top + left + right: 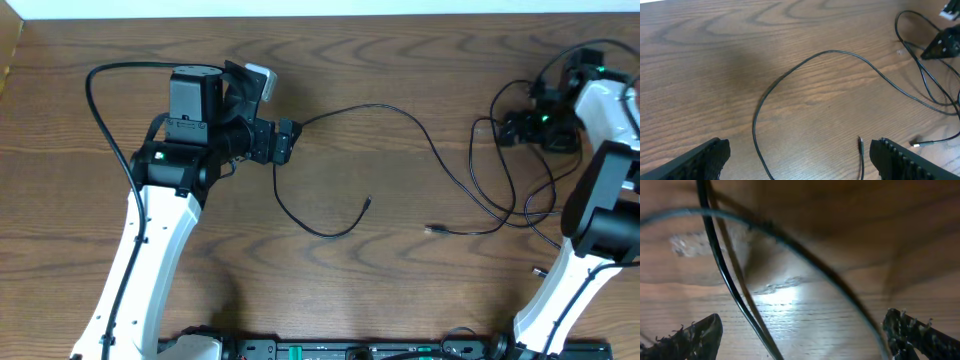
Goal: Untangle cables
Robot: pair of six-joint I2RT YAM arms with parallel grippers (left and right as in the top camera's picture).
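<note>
A long thin black cable [400, 112] runs from beside my left gripper [288, 140] across the table to a tangle of cables [515, 195] at the right. Its near part loops down to a small plug [368, 203]. A second plug [430, 230] lies further right. In the left wrist view my left gripper [800, 152] is open, with the black cable [757, 135] and the plug [860, 142] lying between its fingers. My right gripper [505, 130] sits at the tangle. In its wrist view it [802, 332] is open, low over the table, with a black cable [725, 280] and a paler cord [670, 215] crossing.
The wooden table's [420, 300] far edge runs along the top of the overhead view. A thick black arm cable [100, 110] loops beside the left arm. The right arm's base [600, 210] stands at the view's bottom edge.
</note>
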